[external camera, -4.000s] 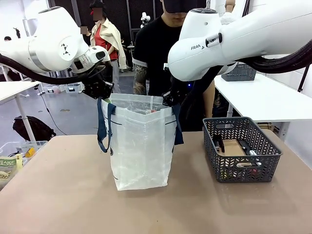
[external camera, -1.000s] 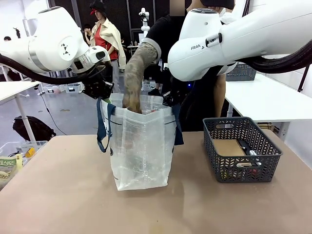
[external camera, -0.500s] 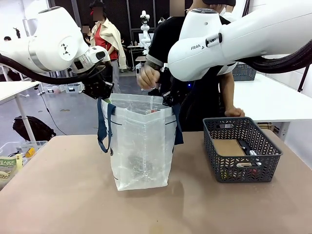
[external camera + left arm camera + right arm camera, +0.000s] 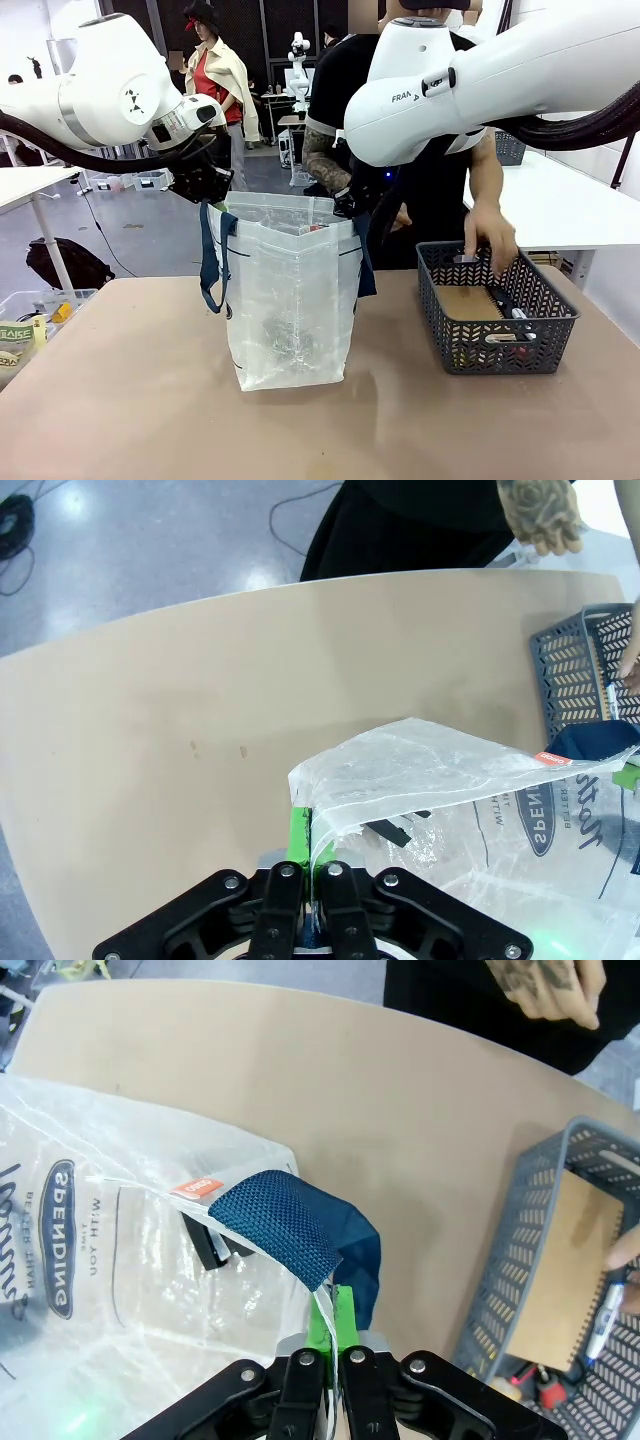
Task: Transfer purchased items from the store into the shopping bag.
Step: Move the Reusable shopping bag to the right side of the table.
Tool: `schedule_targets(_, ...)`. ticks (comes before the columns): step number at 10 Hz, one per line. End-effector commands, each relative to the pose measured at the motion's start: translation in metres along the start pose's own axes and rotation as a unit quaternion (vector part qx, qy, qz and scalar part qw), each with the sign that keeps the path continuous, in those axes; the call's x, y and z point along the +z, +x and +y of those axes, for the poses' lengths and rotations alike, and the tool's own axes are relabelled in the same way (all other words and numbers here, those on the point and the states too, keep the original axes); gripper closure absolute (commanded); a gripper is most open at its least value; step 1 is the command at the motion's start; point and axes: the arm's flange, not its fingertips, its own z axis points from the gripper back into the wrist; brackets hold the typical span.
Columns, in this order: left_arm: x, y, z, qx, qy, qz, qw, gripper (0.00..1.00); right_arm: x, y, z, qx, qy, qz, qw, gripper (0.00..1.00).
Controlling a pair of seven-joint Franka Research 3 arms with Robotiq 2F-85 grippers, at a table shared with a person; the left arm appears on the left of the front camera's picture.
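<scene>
**Bag held open at both rims; person's hand in the basket**

- The shopping bag [image 4: 290,310] stands upright on the tan table [image 4: 120,400], mid-table, with its mouth open. It is translucent white film with dark lettering on one side. One navy strap handle [image 4: 208,265] hangs slack down its left edge.
- A small dark item [image 4: 390,830] shows through the film inside the bag. What it is cannot be told.
- The left gripper [image 4: 205,190] has its green pads pressed together on the bag's left rim, with film pinched between them.
- The right gripper [image 4: 350,205] pinches the opposite rim the same way, right beside the folded navy webbing.
- The grey lattice basket [image 4: 495,350] sits apart from the bag, toward the robot's right. It holds a brown spiral notebook, a marker pen [image 4: 603,1310] and red bits [image 4: 545,1392].
- The person's hand [image 4: 492,238] reaches down over the basket's far side, fingers near the pen.

Handling, as a judgement:
- The bag is thin, light and floppy, and would likely sag shut without the two rim pinches.
- The film is slick, so the stitched strap roots look like the surest hold.
- The notebook looks stiff and light, best taken across its short edges.
- The pen is slim and may roll.
</scene>
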Motion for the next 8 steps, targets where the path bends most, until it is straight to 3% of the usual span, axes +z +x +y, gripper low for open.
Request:
schedule_targets(1,0.0045,-0.0005,0.0028,0.004,0.002,0.001,1.0,1.0,0.0011,-0.0008,-0.0027,-0.005,0.001,-0.003,1.0,1.0)
schedule_targets(8,0.0045,-0.0005,0.0028,0.004,0.002,0.001,1.0,1.0,0.0011,-0.0008,-0.0027,-0.005,0.001,-0.003,1.0,1.0)
